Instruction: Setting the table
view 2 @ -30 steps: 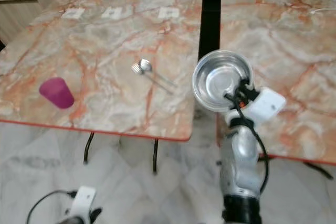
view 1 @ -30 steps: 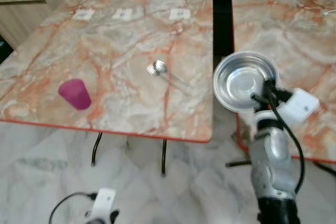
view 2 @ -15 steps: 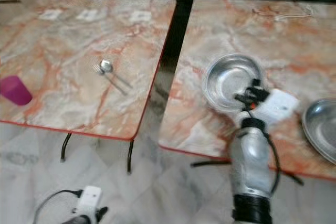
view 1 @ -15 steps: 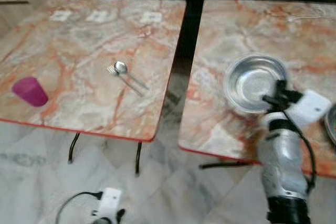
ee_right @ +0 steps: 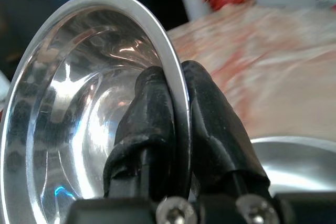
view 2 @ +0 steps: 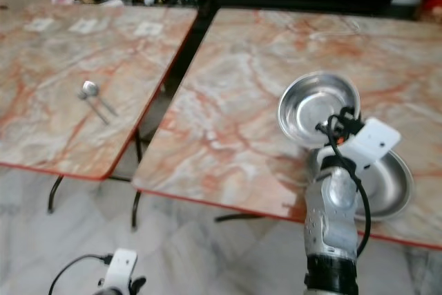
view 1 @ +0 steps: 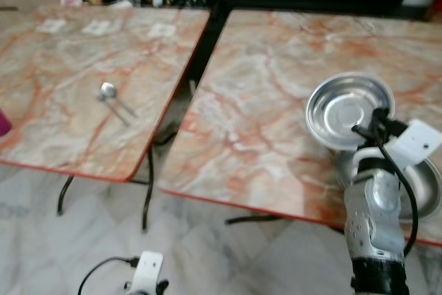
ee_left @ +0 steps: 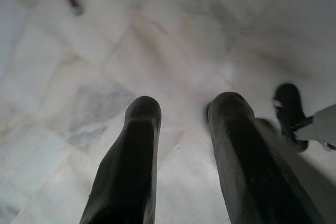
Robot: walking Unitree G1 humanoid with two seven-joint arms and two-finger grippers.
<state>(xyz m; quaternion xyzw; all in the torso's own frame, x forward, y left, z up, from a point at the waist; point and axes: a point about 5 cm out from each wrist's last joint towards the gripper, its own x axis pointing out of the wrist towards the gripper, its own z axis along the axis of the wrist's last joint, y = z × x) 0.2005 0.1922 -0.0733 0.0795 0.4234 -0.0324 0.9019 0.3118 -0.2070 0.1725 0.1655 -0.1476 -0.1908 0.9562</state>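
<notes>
View swung right: right pincer clamps shiny round steel bowl by rim, now over 2nd steel bowl on right marble desk; left pincer idle, fingers apart.

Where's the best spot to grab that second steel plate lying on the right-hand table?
Likely the thin raised rim of the steel plate on its near-right arc, coming from the table's edge. It lies flat and shallow, and the right gripper, pinching the steel bowl, overhangs its far side.
</notes>
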